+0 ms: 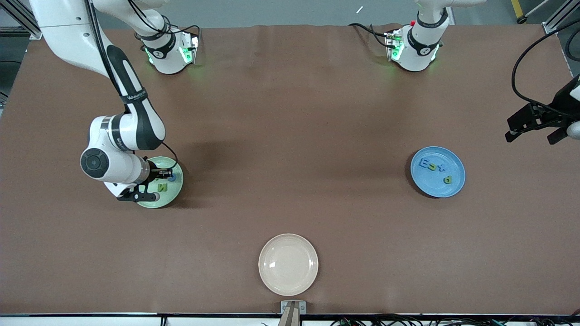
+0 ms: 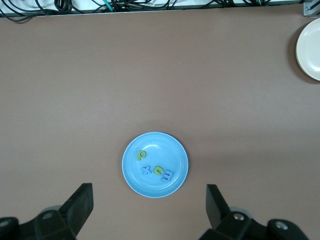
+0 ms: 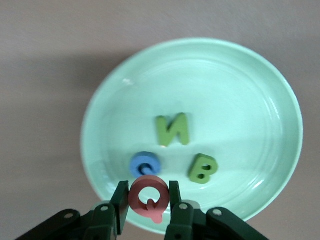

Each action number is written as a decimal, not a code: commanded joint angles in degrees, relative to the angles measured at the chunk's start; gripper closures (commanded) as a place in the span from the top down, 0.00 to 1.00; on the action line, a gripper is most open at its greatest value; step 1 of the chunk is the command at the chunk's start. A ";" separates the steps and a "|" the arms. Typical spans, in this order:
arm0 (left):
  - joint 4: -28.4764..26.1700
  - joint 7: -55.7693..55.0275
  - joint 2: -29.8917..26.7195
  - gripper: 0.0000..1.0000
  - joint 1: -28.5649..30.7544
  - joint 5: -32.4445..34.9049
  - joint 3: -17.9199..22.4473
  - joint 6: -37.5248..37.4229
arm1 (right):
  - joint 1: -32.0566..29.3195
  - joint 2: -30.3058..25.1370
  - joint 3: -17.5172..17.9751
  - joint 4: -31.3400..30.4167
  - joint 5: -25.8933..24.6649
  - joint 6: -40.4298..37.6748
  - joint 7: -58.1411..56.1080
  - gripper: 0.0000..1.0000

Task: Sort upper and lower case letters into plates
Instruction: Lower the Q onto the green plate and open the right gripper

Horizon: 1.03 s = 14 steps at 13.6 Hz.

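My right gripper (image 3: 148, 200) is shut on a red letter Q (image 3: 148, 196) and holds it just over the pale green plate (image 3: 250, 90). In that plate lie a green N (image 3: 172, 129), a green B (image 3: 203, 169) and a blue letter (image 3: 145, 164). In the front view the right gripper (image 1: 156, 184) hangs over the green plate (image 1: 174, 192) at the right arm's end. The blue plate (image 1: 448, 192) at the left arm's end holds a blue E (image 1: 424, 164), a green c (image 1: 432, 166), a blue t (image 1: 440, 167) and a green p (image 1: 447, 179). My left gripper (image 1: 532, 131) is open and empty, raised beside the blue plate (image 2: 137, 180).
A cream-white round plate (image 1: 288, 264) stands near the table's front edge, in the middle, with nothing in it; it also shows in the left wrist view (image 2: 310, 49). Cables (image 2: 150, 5) run along the table's front edge.
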 commanded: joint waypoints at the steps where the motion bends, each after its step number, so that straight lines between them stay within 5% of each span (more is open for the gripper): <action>1: 3.83 0.15 -0.21 0.99 -0.09 -0.36 0.00 -6.30 | -2.36 -3.40 1.22 -7.32 -1.18 5.75 -1.73 0.00; 14: 4.64 0.94 -0.83 0.99 -0.18 -0.18 -0.09 -8.35 | -2.72 -2.79 1.31 -9.44 -0.57 8.49 -1.30 0.03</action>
